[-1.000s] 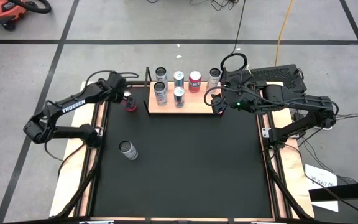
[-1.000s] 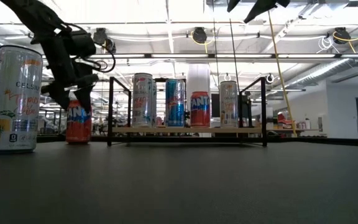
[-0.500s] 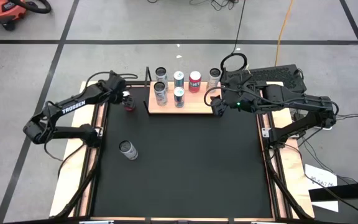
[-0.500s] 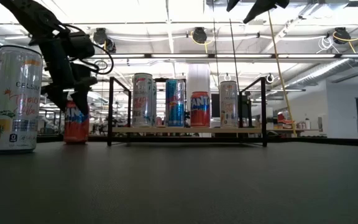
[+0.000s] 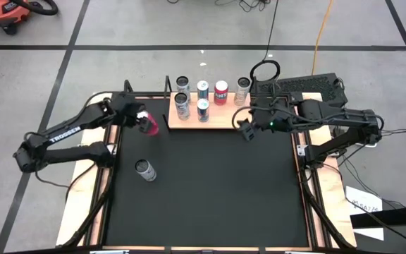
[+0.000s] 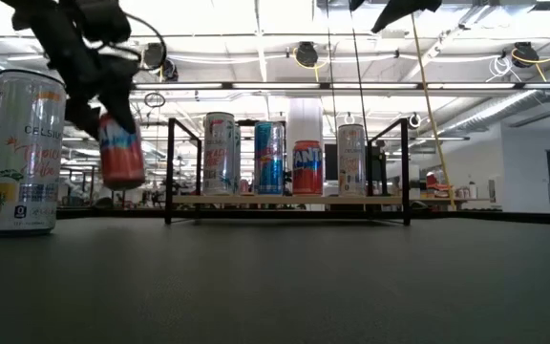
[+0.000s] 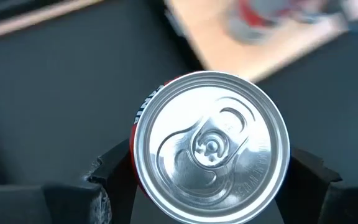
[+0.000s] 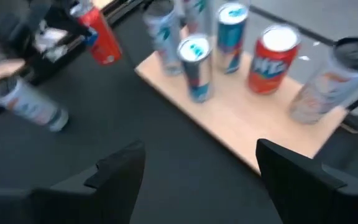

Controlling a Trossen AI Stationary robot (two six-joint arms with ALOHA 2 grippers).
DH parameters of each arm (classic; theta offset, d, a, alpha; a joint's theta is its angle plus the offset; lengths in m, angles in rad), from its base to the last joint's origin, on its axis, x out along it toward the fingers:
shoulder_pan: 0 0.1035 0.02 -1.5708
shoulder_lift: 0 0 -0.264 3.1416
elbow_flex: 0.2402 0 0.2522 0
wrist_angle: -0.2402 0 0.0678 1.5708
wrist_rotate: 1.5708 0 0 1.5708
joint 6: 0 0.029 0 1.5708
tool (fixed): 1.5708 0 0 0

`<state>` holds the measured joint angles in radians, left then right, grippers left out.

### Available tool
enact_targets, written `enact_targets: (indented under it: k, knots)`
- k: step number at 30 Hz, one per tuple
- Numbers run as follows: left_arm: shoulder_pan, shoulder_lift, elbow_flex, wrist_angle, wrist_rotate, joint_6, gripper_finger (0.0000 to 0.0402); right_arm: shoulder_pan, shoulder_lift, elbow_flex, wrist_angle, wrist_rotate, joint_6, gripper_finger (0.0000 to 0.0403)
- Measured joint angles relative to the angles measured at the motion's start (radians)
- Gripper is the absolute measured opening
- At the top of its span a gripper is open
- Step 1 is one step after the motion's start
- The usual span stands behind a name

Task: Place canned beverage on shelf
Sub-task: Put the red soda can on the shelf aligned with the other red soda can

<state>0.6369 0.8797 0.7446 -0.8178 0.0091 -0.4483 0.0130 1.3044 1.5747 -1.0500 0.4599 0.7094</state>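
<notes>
the left gripper (image 5: 144, 121) is clamped on a red fanta can (image 5: 148, 123), fingers on either side of the can's body, and holds it clear of the table, tilted, just off the left end of the shelf (image 5: 220, 121). in the low view the can (image 6: 120, 150) hangs in the air with its base above the table top. the left wrist view looks straight down on its silver lid (image 7: 211, 146), a dark finger (image 7: 114, 168) at each side.

the right gripper (image 5: 245, 131) hovers by the shelf's right front corner, its fingers spread with nothing between them.

the table (image 5: 210, 190) is black with wooden side strips, on a grey tiled floor; the low view shows a bright hall with ceiling lights behind.

the shelf carries six cans: four along the back, a red one (image 5: 220, 90) among them, and two in front at its left half. a white celsius can (image 5: 144, 169) stands alone on the table, well apart from the shelf. the black post (image 6: 169, 170) at the shelf's left end stands between the held can and the board.
</notes>
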Motion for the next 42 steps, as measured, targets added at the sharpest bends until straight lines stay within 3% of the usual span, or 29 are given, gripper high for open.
enact_targets:
  k: [7,12,15,20,25,27,32,36,42]
  knots:
    - [-0.264,0.006,0.001,0.014,0.023,-0.137,0.0277,0.051,-0.005,-0.127,0.08,-0.081,0.021,0.0293]
    - [-0.45,0.057,0.001,0.118,-0.008,-0.25,0.0277,0.106,-0.005,-0.188,0.189,-0.126,0.047,0.0293]
    - [-0.543,0.109,0.001,0.196,-0.061,-0.307,0.0277,0.144,-0.005,-0.194,0.216,-0.118,0.056,0.0293]
    - [-0.654,0.225,0.001,0.355,-0.139,-0.382,0.0277,0.219,-0.005,-0.194,0.217,0.011,0.101,0.0293]
    - [-0.728,0.363,0.001,0.552,-0.167,-0.383,0.0277,0.274,0.0,-0.194,0.229,0.017,0.124,0.0293]
    - [-0.747,0.415,0.002,0.601,-0.17,-0.384,0.0277,0.302,0.002,-0.195,0.244,0.07,0.123,0.0293]
    - [-0.774,0.525,0.06,0.587,-0.186,-0.381,0.0277,0.357,0.002,-0.195,0.306,0.195,0.118,0.0293]
    - [-0.793,0.589,0.113,0.591,-0.228,-0.365,0.0277,0.366,0.011,-0.216,0.353,0.194,0.121,0.0293]
    - [-0.804,0.687,0.224,0.533,-0.262,-0.272,0.0284,0.384,0.013,-0.364,0.528,0.165,0.2,0.0293]
